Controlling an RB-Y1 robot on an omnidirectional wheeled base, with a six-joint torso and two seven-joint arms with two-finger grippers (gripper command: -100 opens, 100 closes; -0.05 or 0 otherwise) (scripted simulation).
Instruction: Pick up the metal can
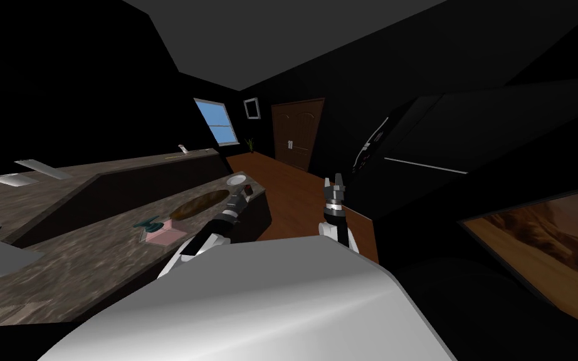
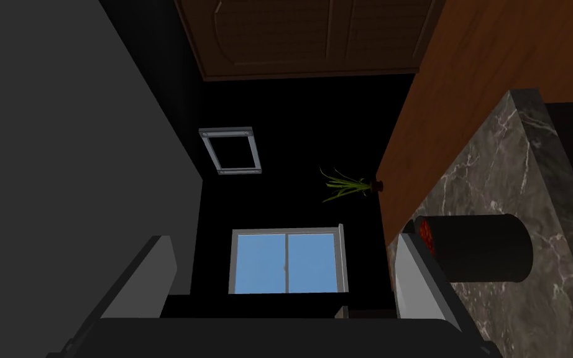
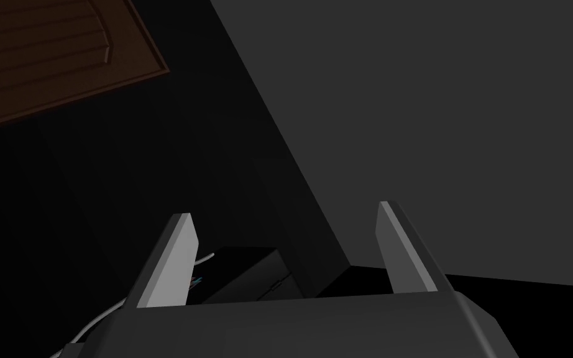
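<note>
Near the far end of the marbled counter, close to its edge, the dark can with a red top seems to stand upright; no brand or lettering can be read on it (its side is plain dark). The left gripper is wide open just beside it, the can lying outside the gap, against the outer side of one finger. I judge the approach unfinished: the hand must shift sideways until the can sits between the fingers, then close. A white plate lies near the can. The right gripper is raised off the counter, fingers wide apart.
</note>
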